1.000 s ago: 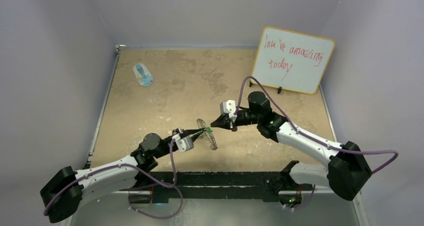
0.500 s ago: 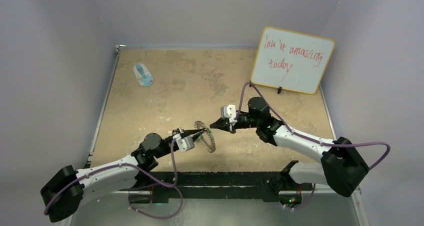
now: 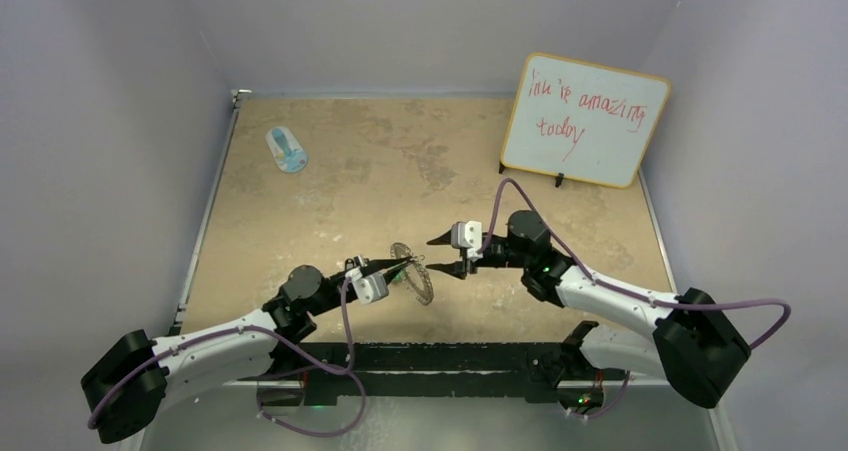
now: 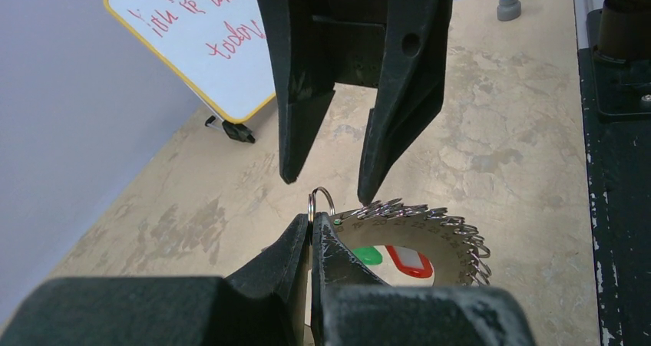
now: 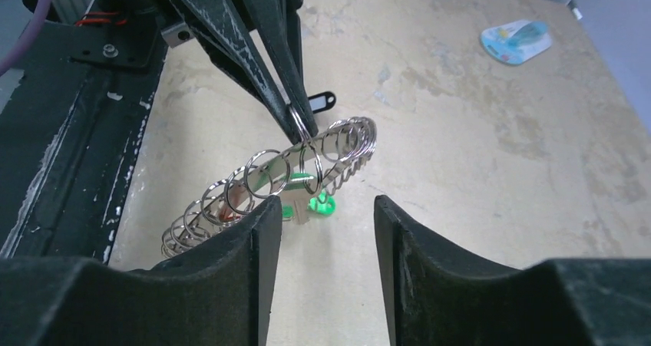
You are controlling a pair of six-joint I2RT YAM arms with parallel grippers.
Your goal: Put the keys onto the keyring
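Tabletop (image 3: 330,211) of mottled tan fills the cell, closed in by pale lilac walls (image 3: 100,121). In the top view a whiteboard (image 3: 585,119) with red handwriting leans at 2 o'clock. A blue-and-white oval object (image 3: 287,150) lies at 10 o'clock, and a black rail (image 3: 450,356) runs along the 6 o'clock edge by the arm bases.

Half a second ago the right gripper (image 3: 445,256) showed as one narrow point close against the ring's rim. Now its fingers stand spread in nearly the same place, its elbow nearer the 6 o'clock edge. The keyring (image 3: 412,274) and the left gripper (image 3: 403,263) are where they were.

The left gripper's fingers are pressed together on one small wire loop (image 4: 321,202) at the keyring's rim, holding the ring tilted just toward 6 o'clock of the table's centre. The right gripper holds nothing, and its parted tips hover just beside that loop without touching it.

Seen from the left wrist, a green tag (image 4: 368,255) and a red tag (image 4: 409,261) show through the ring's hole. Whether they hang from the ring or lie on the table cannot be told. From the right wrist, a black tag (image 5: 318,99) shows beside the left fingers.
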